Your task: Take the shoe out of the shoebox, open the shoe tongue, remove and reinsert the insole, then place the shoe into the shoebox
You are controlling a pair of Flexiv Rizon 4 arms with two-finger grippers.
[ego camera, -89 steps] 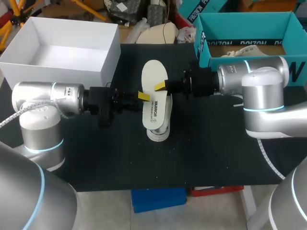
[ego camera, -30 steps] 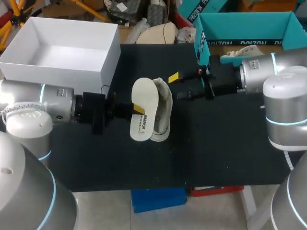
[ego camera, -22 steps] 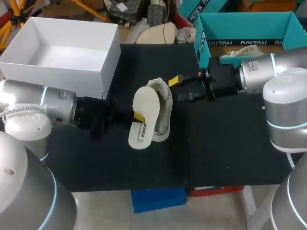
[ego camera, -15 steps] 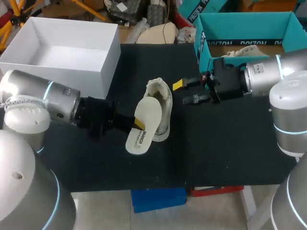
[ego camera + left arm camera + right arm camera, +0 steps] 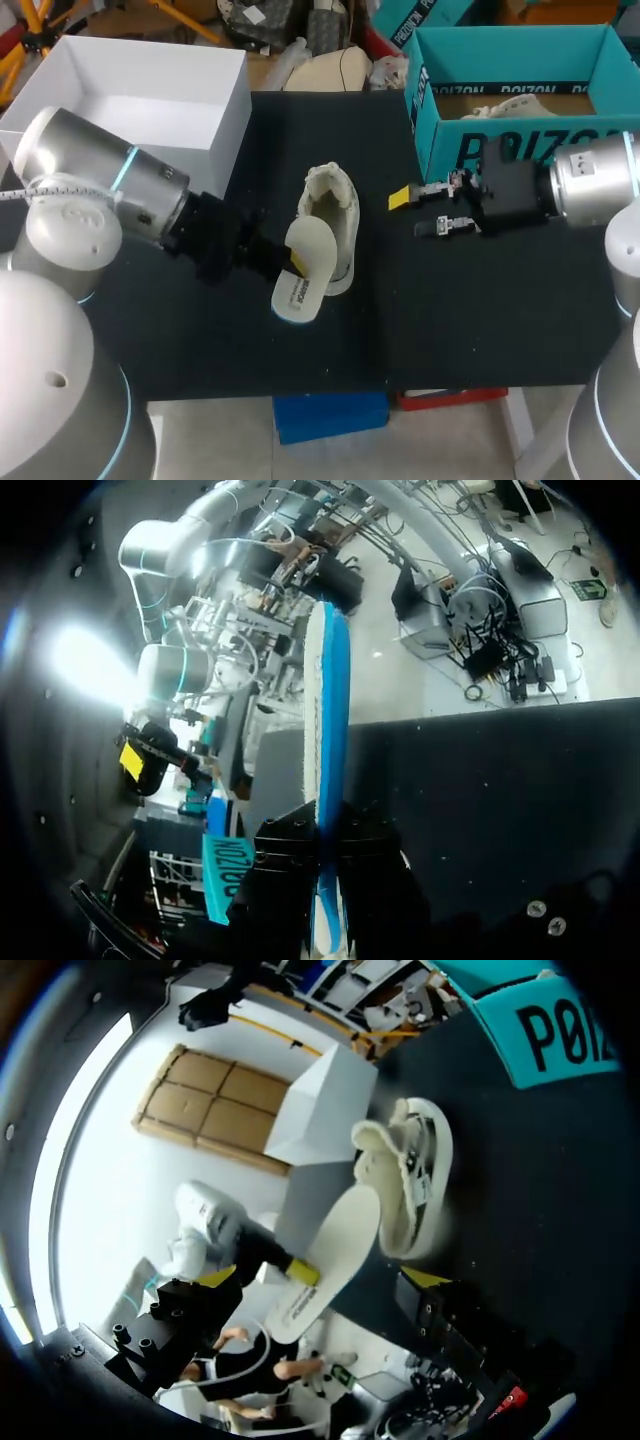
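Note:
A white shoe point(image 5: 332, 222) lies on the black table point(image 5: 450, 310), its opening facing up. My left gripper point(image 5: 292, 262) is shut on a cream insole point(image 5: 303, 268), held out of the shoe against its left side. In the left wrist view the insole point(image 5: 327, 700) runs edge-on between the black fingers point(image 5: 290, 865). My right gripper point(image 5: 416, 212) hangs open and empty to the right of the shoe, in front of the teal shoebox point(image 5: 470, 150). From the right wrist, the shoe point(image 5: 408, 1180) and insole point(image 5: 335, 1250) lie ahead.
A white open box point(image 5: 225, 130) stands at the back left, close to my left arm. The teal shoebox point(image 5: 560, 1035) at the back right holds another pale shoe. Bare black table lies in front of the shoe.
My left gripper has drawn the insole towards the table's front and tilted it. My right arm has pulled back to the right, away from the shoe, still open.

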